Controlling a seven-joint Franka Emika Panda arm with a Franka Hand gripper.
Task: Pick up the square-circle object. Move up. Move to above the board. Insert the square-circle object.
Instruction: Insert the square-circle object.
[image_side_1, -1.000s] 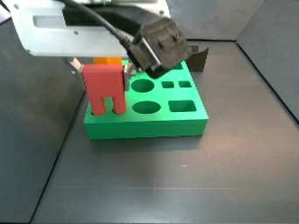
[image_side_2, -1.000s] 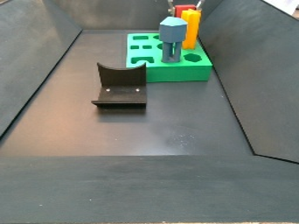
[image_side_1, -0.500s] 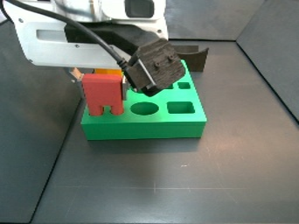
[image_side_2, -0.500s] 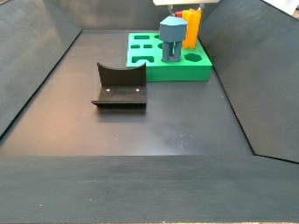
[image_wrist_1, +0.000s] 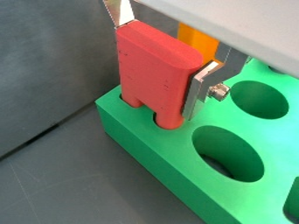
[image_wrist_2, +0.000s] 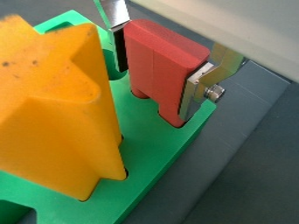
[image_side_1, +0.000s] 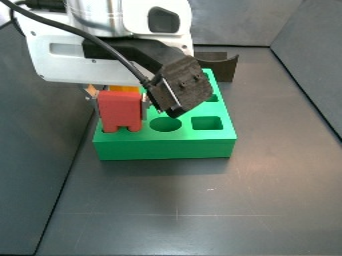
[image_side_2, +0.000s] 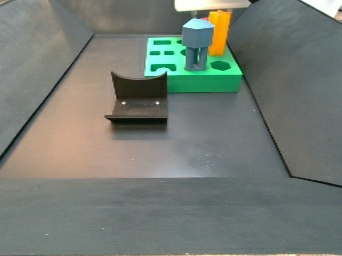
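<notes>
Tall red plastic two-legged peg (image_wrist_1: 156, 72) partly down in bright green holed board (image_wrist_1: 152, 156), beside yellow star peg (image_wrist_2: 52, 109). Gripper (image_wrist_1: 162, 63) jaws clenched on red peg. Could jam if tilted; letting go early could leave it stuck high.

No legible text, label or number anywhere, though small print perhaps unresolved.
</notes>
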